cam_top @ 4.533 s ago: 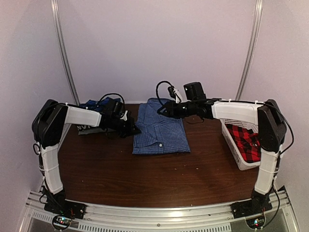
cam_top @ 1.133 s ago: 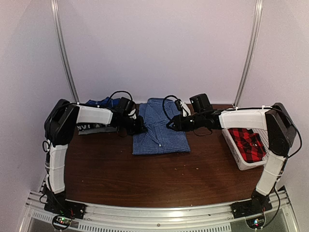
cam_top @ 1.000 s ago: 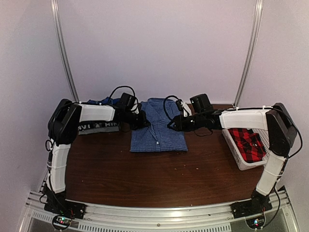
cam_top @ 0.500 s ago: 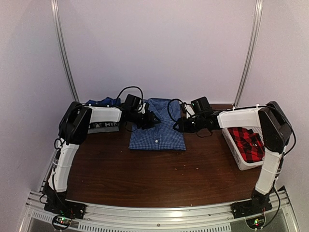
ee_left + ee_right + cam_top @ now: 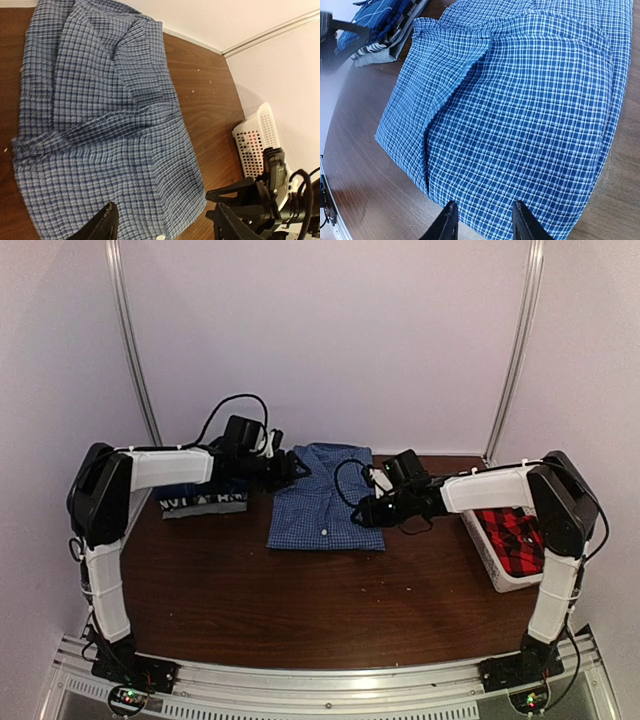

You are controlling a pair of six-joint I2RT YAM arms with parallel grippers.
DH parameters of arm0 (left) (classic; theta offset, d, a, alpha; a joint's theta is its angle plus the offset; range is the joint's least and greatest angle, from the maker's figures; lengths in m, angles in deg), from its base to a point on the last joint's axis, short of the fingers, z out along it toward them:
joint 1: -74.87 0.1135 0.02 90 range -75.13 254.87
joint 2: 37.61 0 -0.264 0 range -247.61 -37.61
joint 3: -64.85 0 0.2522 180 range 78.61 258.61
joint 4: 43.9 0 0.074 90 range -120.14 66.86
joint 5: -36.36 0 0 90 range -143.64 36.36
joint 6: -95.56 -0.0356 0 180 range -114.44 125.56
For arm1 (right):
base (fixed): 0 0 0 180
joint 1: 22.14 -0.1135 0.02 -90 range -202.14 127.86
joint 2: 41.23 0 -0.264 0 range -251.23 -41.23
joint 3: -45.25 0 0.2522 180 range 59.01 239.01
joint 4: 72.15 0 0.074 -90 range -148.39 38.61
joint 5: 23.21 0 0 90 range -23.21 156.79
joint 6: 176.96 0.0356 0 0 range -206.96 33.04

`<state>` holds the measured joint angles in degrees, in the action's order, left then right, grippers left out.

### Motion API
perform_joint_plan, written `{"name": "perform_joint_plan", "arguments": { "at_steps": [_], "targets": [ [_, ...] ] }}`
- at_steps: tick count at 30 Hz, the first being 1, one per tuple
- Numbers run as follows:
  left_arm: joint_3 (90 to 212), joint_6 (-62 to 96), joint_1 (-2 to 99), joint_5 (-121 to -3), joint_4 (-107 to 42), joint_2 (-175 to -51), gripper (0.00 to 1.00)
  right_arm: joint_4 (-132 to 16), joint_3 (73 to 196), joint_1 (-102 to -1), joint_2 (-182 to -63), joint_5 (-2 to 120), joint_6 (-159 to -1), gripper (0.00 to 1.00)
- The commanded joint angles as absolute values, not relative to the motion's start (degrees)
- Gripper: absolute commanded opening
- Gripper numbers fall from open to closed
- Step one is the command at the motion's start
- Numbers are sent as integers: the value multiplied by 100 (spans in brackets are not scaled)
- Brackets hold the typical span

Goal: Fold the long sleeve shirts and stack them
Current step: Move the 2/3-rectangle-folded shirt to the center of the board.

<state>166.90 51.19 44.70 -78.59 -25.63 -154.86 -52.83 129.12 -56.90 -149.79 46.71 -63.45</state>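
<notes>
Left tool (image 5: 162, 223) agape (unladen) over shirt (image 5: 95, 125)

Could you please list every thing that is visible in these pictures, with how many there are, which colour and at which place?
check shirt: one, blue-and-white, folded, middle of the table
dark blue shirt: one, folded, on top of a pile at the table's far left
grey cloth: one, under the dark blue shirt; what it is I cannot tell
plaid shirt: one, red-and-black, inside the basket
basket: one, white slatted plastic, right side of the table
table: one, dark brown wood
left gripper: one, black fingers, open, above the check shirt's far left part
right gripper: one, black fingers, open, over the check shirt's right side
</notes>
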Motion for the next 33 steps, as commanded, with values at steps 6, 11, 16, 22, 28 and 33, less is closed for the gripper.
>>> {"name": "perform_joint_plan", "arguments": {
  "at_steps": [6, 11, 16, 22, 28, 33],
  "targets": [
    [14526, 4900, 4578, -7238, -2381, -14371, 58, -5103, 12599, -5840, -15078, 4905, -6573, 35],
    [13665, 4786, 4569, -7604, -2941, -14095, 59, -5054, 12337, -5959, -15101, 5017, -6631, 34],
    [13420, 4702, 4485, -7671, -3233, -14134, 55, -5113, 12047, -6002, -15087, 5025, -6613, 34],
    [13351, 4709, 4421, -7659, -3390, -14294, 32, -5171, 11843, -6039, -15071, 5016, -6620, 33],
    [13332, 4759, 4317, -7617, -3150, -14292, 5, -5164, 11704, -6046, -14952, 5023, -6648, 33],
    [13107, 4991, 4160, -7632, -2626, -14137, 0, -5250, 11205, -6127, -14661, 4899, -6544, 33]
  ]
}}
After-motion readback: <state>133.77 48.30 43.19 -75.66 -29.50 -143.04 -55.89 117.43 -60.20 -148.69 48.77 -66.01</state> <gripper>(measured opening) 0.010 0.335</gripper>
